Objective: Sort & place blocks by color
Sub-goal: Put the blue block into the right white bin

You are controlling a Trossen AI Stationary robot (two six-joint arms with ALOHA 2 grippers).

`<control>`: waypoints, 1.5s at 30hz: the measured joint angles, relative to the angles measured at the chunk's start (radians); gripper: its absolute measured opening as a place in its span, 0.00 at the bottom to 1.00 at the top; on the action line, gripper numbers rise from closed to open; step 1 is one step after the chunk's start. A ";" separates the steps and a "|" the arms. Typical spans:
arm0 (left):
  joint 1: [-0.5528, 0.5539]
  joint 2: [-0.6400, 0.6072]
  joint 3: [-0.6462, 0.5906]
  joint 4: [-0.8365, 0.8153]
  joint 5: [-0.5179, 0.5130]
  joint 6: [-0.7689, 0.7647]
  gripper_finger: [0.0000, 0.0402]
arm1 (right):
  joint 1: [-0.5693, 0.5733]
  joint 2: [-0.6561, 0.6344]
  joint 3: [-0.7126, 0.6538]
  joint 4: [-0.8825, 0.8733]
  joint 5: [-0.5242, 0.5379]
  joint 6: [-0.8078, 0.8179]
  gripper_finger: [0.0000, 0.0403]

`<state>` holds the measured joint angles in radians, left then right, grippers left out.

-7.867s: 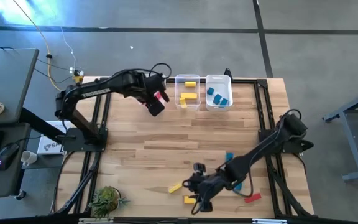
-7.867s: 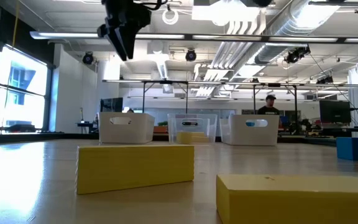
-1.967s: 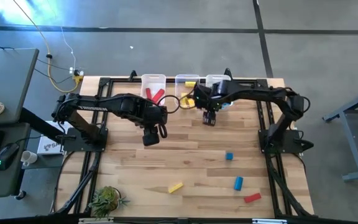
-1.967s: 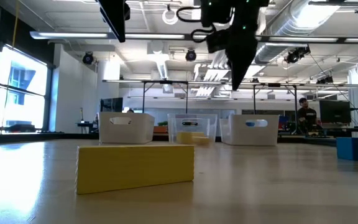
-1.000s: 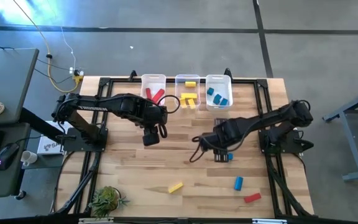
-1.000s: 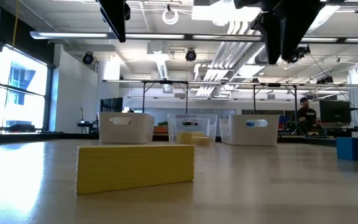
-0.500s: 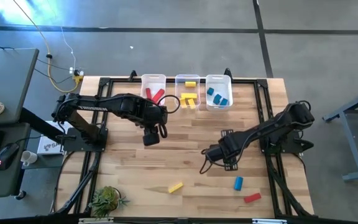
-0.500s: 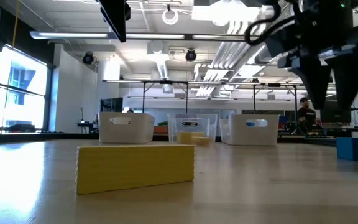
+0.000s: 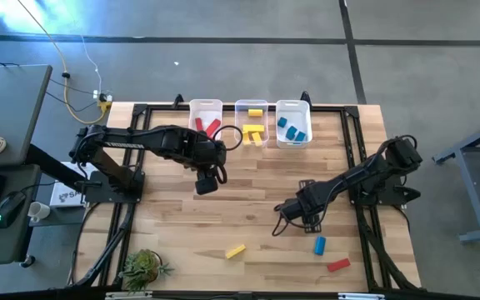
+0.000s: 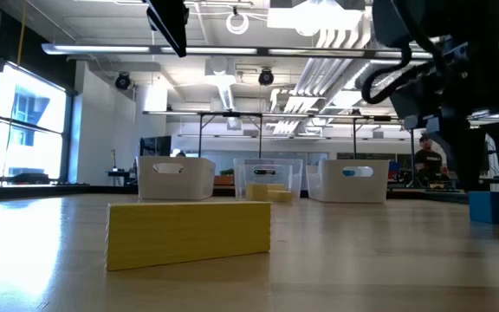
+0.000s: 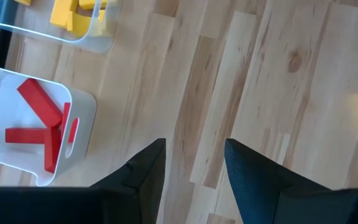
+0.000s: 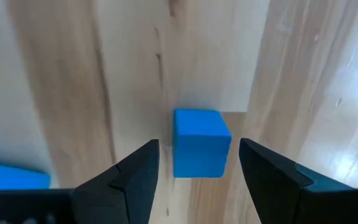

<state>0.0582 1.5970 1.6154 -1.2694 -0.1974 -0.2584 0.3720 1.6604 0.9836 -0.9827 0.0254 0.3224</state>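
Three bins [image 9: 251, 105]; over a dozen blocks [image 9: 236, 250]: some red, five yellow, five blue.

My right gripper [image 9: 305, 218] low in the right centre of the high view, fingers [image 12: 135, 177] spread wide and empty (arm stretched in from the right edge), my left gripper [image 9: 207, 183] left of centre, jaws parted, nothing between them.

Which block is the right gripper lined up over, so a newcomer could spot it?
On the wooden table, look in the right front part where the right gripper hangs, fingers open. Between them lies a small blue cube. Unlike the longer blue block and red bar nearer the table's front edge, it is square-faced.
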 joint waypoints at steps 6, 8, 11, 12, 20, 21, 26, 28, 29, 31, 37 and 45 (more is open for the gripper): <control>0.000 0.000 0.000 0.000 0.000 0.000 0.38 | -0.007 0.000 -0.043 0.047 -0.009 0.020 0.52; 0.000 0.000 0.000 0.000 0.000 0.000 0.38 | -0.007 0.000 -0.052 0.077 -0.012 0.020 0.51; 0.000 0.000 0.000 0.000 0.000 0.000 0.38 | -0.007 0.000 -0.053 0.093 -0.012 0.021 0.45; 0.000 0.000 0.000 0.000 0.000 0.000 0.38 | -0.007 0.000 -0.053 0.095 -0.012 0.021 0.41; 0.000 0.000 0.000 0.000 0.000 0.000 0.38 | -0.020 -0.001 -0.051 0.087 -0.014 0.009 0.24; 0.000 0.000 0.000 0.000 0.000 0.000 0.38 | -0.025 -0.001 -0.051 0.083 -0.010 0.006 0.24; 0.000 0.000 0.000 0.000 0.000 0.000 0.38 | -0.056 0.001 -0.044 0.075 0.036 -0.022 0.24; 0.000 0.000 0.000 0.000 0.000 0.000 0.38 | -0.081 0.001 -0.031 0.076 0.054 -0.046 0.24; 0.000 0.000 0.000 0.001 0.000 0.000 0.38 | -0.094 0.001 -0.024 0.076 0.059 -0.061 0.24; 0.000 0.000 0.000 0.001 0.000 0.000 0.38 | -0.124 0.001 -0.009 0.075 0.074 -0.099 0.24; 0.000 0.000 0.000 0.001 0.000 0.000 0.38 | -0.229 0.001 0.052 0.072 0.149 -0.231 0.24; 0.000 0.000 0.000 0.001 0.000 0.000 0.38 | -0.383 0.001 0.189 0.050 0.301 -0.410 0.24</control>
<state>0.0580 1.5970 1.6154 -1.2686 -0.1974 -0.2584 -0.0113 1.6615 1.1728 -0.9327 0.3261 -0.0873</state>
